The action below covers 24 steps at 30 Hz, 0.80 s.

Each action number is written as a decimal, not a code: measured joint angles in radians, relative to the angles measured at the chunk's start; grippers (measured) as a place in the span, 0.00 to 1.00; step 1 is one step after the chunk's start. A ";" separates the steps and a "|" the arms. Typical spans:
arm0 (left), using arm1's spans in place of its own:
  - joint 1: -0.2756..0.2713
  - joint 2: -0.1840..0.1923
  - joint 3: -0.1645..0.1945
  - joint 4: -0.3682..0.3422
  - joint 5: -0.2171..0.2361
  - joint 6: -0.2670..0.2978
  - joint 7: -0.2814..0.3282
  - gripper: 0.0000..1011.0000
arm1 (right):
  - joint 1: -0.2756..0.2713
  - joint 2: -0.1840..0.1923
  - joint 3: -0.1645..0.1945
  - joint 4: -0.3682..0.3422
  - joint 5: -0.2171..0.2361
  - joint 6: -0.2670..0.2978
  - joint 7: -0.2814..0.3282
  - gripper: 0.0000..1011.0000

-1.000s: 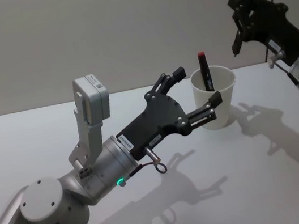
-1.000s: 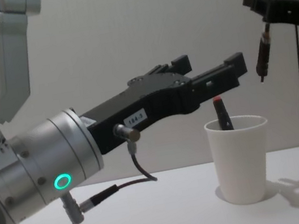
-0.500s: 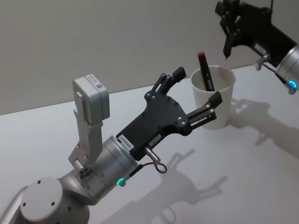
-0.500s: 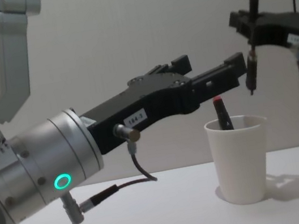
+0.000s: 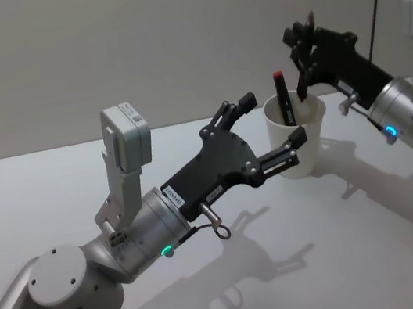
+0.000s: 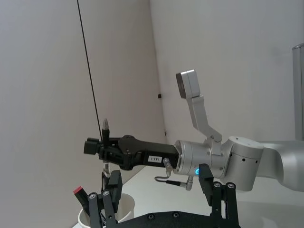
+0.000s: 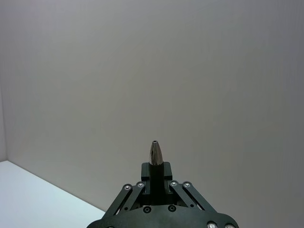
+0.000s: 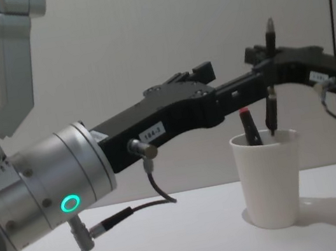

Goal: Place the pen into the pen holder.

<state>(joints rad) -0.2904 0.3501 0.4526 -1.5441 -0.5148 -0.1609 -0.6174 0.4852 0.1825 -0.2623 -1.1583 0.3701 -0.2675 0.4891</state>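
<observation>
Pen (image 8: 272, 105): upright, clamped mid-barrel in right gripper (image 8: 269, 76) fingers, tip at cup (image 8: 271, 176) rim. Light, stiff, slick; mid-barrel hold suits. Left gripper (image 5: 266, 132): fingers apart, beside cup, which already holds a red-capped pen (image 5: 284, 98).

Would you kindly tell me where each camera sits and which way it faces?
Head: high, looking down at the pen holder; both arms show.
Chest: low, side-on across the table; left claw looms large.
Left wrist: faces the right claw.
Right wrist: faces the wall past the pen.
Head and chest share the holder.
</observation>
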 joint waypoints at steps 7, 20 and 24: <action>0.000 0.000 0.000 0.000 0.000 0.000 0.000 0.99 | 0.006 -0.007 -0.008 0.034 -0.003 -0.001 0.011 0.12; 0.000 0.000 0.000 0.000 0.000 0.000 0.000 0.99 | 0.011 -0.012 -0.013 0.063 -0.007 -0.003 0.020 0.42; 0.000 0.000 0.000 0.000 0.000 0.000 0.000 0.99 | 0.012 -0.013 -0.015 0.067 -0.007 -0.003 0.022 0.52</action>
<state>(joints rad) -0.2904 0.3500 0.4526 -1.5441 -0.5148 -0.1609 -0.6174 0.4974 0.1695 -0.2769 -1.0909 0.3629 -0.2704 0.5107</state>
